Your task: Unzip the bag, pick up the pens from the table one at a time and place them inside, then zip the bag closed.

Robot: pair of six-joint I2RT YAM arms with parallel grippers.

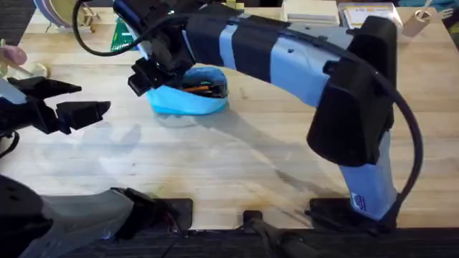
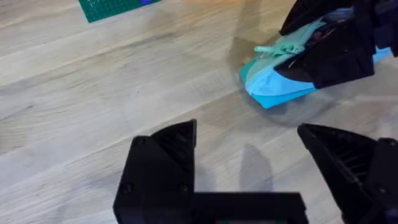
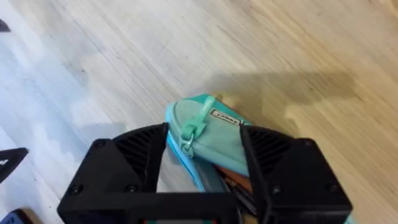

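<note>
Two risks I see: my right claw (image 3: 202, 165), jaws apart astride the zipper end of the small light-blue soft fabric pouch (image 1: 188, 93), could miss the mint pull tab (image 3: 193, 127) or drag the unheld bag across the pale wooden table (image 1: 237, 165). Orange pens (image 1: 202, 88) lie inside the open mouth. I judge its long axis runs from that claw toward the right arm's side. My left claw (image 1: 68, 102) hangs wide, well apart.
</note>
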